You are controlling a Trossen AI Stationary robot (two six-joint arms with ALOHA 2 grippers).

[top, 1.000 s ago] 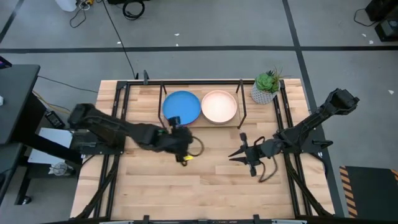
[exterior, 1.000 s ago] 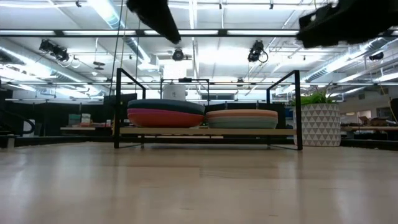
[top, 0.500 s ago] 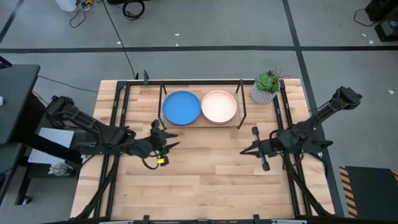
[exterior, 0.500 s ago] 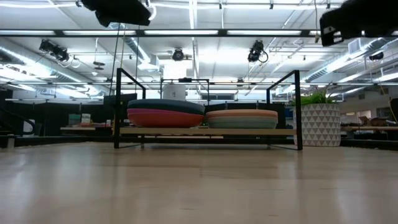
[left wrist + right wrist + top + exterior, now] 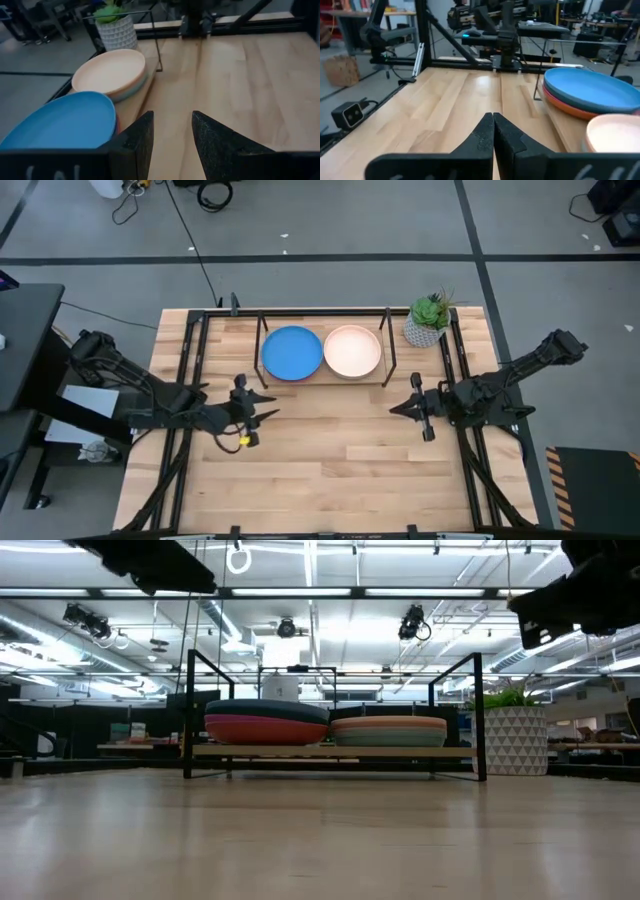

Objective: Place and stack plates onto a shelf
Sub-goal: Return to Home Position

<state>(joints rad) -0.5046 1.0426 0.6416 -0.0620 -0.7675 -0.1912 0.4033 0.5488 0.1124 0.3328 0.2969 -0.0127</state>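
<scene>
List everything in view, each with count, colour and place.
Blue plate: one, blue, on top of the left stack on the shelf.
Peach plate: one, cream-peach, on top of the right stack.
Lower plates: count unclear; orange-red edges under the blue plate, pale edges under the peach plate.
Shelf: one, black rods with a light wood board, at the table's far edge.
Potted plant: one, green in a white patterned pot, right of the shelf.
Table: one, light wood with black rails.
Left end effector: one, dark, open, over the table's left side.
Right end effector: one, dark, shut, over the right side.
</scene>
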